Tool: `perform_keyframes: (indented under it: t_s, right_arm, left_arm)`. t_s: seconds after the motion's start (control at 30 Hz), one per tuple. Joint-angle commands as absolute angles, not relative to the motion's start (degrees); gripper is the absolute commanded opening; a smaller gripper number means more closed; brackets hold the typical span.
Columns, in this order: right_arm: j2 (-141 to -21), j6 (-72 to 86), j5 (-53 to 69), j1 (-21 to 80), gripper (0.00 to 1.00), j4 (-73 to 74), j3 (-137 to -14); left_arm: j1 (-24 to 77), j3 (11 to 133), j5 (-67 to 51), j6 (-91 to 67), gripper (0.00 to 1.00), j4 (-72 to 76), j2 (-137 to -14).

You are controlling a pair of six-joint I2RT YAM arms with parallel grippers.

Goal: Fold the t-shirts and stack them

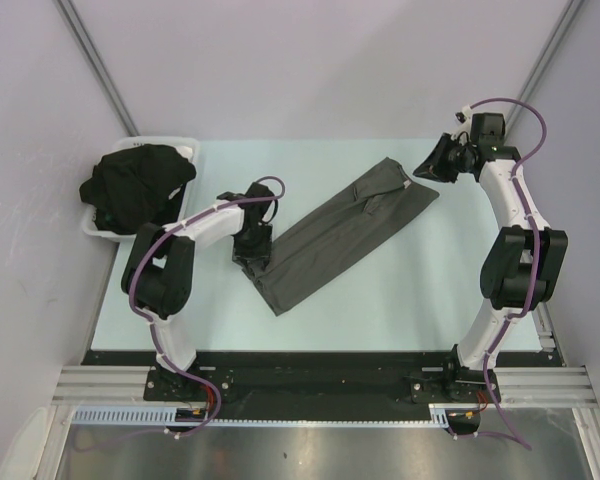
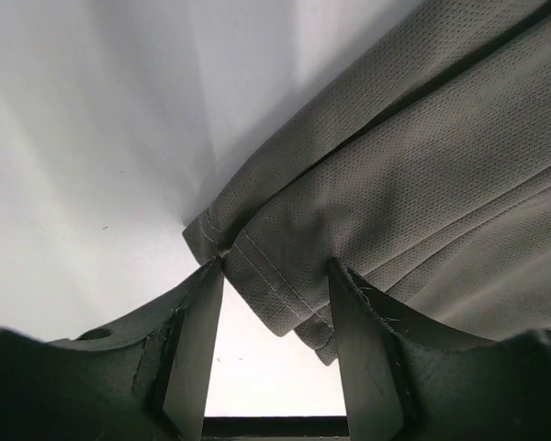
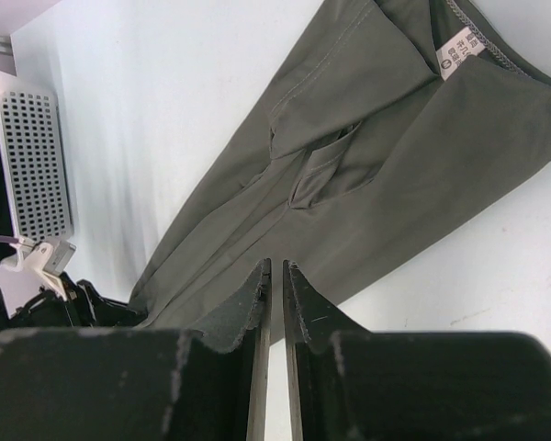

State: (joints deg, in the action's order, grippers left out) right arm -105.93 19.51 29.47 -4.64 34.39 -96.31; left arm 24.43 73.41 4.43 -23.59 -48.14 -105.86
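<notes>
View from above: the grey t-shirt (image 1: 345, 235), folded to a long strip, lies diagonally on the table (image 1: 410, 290); black t-shirts (image 1: 135, 185) are heaped in the white tray (image 1: 185, 143) at far left. Left wrist: the left gripper (image 2: 275, 266) has jaws apart around the hem corner. Right wrist: the right gripper (image 3: 275, 266) hangs above the shirt, jaws nearly together, empty.

We see the grey shirt (image 1: 345, 235) lying as a long diagonal strip across the table (image 1: 430, 300), with bare surface free on both sides, widest at the near right. The tray (image 1: 188, 145), heaped with black shirts (image 1: 135, 185), fills the far-left corner. The left gripper (image 1: 252, 252) at the strip's near end narrows the passage between tray and strip, and the right gripper (image 1: 432, 165) hangs by its far end.
</notes>
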Motion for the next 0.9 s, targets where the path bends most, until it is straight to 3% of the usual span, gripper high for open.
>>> perform_keyframes:
  t_s: [0.0,0.3,0.47,0.87]
  right_arm:
    - [-104.06,19.95,30.85,-5.01,0.15,32.87,-95.89]
    - [-104.24,20.04,31.03,-5.10,0.15,32.96,-96.06]
    - [-104.33,20.21,31.29,-5.19,0.15,32.70,-95.98]
    - [-106.87,20.92,32.52,-4.83,0.14,32.87,-97.21]
  left_arm:
    - [23.64,73.30,2.72,-24.43,0.54,-46.05,-104.41]
    - [23.47,74.09,2.29,-24.17,0.34,-45.70,-104.77]
    - [23.47,74.27,2.37,-24.00,0.01,-46.23,-104.50]
    - [23.47,74.71,3.25,-22.68,0.00,-49.22,-100.90]
